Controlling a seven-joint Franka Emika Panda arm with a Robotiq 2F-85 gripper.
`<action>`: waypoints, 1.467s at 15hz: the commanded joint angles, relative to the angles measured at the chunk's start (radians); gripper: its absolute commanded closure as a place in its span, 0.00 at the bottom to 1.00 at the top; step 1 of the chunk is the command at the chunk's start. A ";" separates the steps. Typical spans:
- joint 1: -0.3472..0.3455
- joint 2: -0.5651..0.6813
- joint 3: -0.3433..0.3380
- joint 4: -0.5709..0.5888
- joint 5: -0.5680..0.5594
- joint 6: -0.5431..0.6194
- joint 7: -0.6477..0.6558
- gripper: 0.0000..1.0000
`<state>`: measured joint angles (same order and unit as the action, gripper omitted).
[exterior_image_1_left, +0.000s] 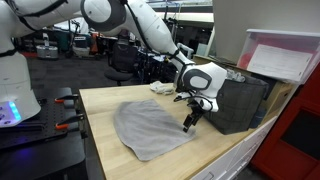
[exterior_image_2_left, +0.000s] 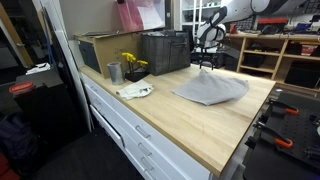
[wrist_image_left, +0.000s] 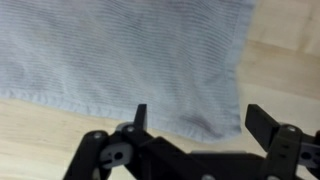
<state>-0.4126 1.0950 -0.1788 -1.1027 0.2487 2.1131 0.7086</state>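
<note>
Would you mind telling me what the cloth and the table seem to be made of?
Cloth: woven fabric, possibly cotton, matte grey-blue; the wrist view shows a fine ribbed weave and soft folds. Table: seemingly wood, pale with a smooth finish; faint lengthwise grain lines show on top.

wooden worktop (exterior_image_2_left: 215, 125) | white drawers (exterior_image_2_left: 130, 130) | shelving (exterior_image_2_left: 270, 50) | dark floor (exterior_image_2_left: 60, 160)

Cloth (exterior_image_1_left: 152, 128) on table (exterior_image_1_left: 230, 148), crate (exterior_image_1_left: 243, 100) behind
</note>
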 joint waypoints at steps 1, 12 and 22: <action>-0.006 -0.140 0.059 -0.244 0.015 -0.008 -0.172 0.00; 0.129 -0.391 0.013 -0.760 -0.053 0.139 -0.531 0.00; 0.189 -0.348 -0.034 -0.716 -0.091 0.299 -0.466 0.00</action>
<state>-0.2278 0.6986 -0.2075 -1.8882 0.1619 2.4165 0.2074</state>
